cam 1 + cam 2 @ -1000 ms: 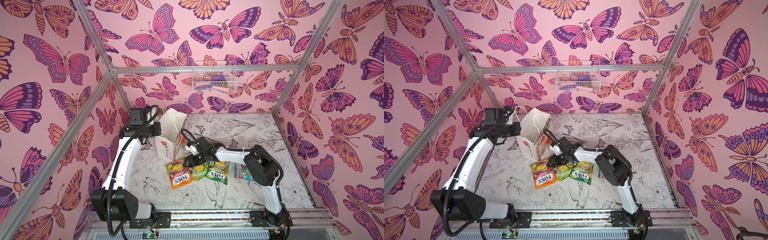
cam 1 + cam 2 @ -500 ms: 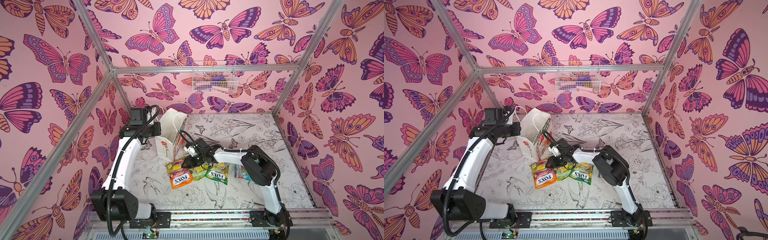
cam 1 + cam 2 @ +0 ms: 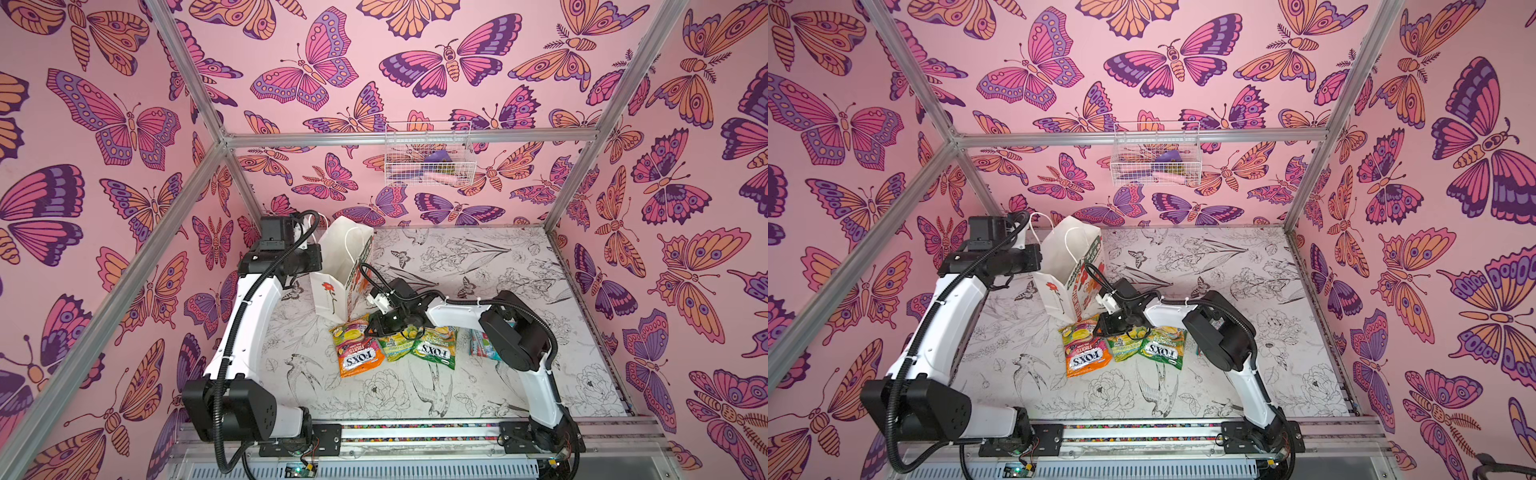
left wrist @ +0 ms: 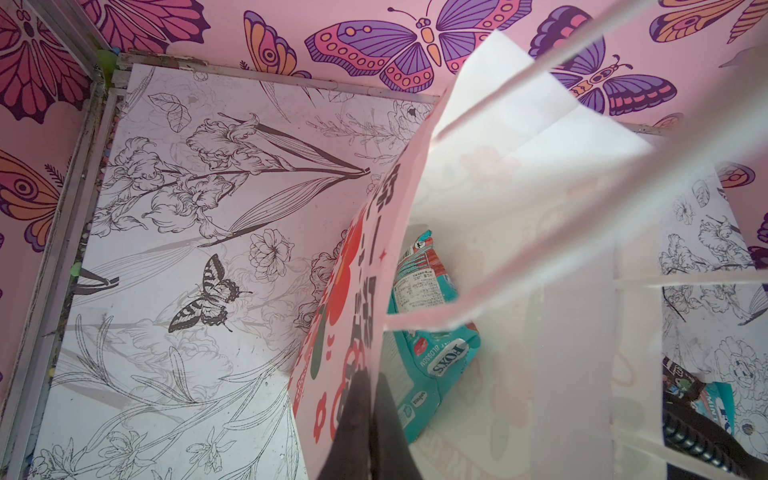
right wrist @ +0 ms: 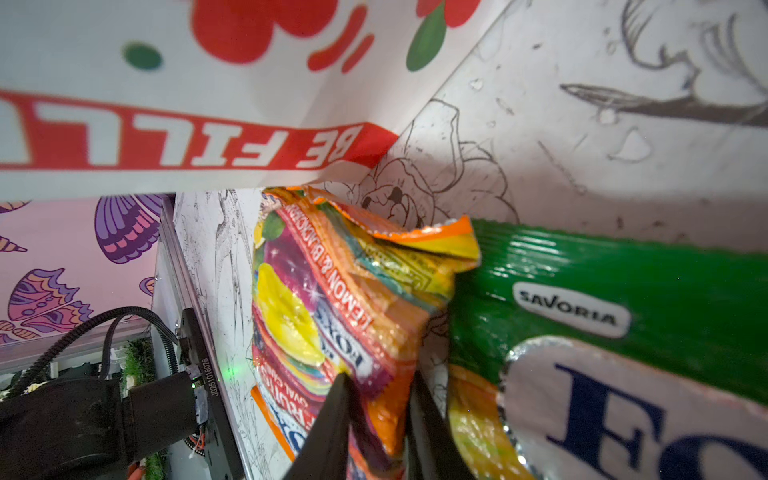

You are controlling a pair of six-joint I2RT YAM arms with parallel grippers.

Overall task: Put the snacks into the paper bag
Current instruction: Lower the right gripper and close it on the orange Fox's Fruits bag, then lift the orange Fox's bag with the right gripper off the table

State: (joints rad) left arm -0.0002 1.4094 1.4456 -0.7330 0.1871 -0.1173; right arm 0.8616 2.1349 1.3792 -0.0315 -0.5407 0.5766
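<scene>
The white paper bag stands upright at the back left. My left gripper is shut on its printed side wall at the rim. A teal FOX'S packet lies inside. In both top views the orange packet and two green-yellow packets lie in a row in front of the bag. My right gripper is low over the orange packet's far end, jaws pinching a raised fold of it. A green packet lies beside it.
A small blue-white packet lies half hidden behind the right arm's elbow. A white wire basket hangs on the back wall. The bag's colourful side stands close behind the orange packet. Metal frame rails edge the table.
My right gripper has slid left along the row and its jaws have narrowed onto the orange packet's fold. The left gripper and the bag have not moved.
</scene>
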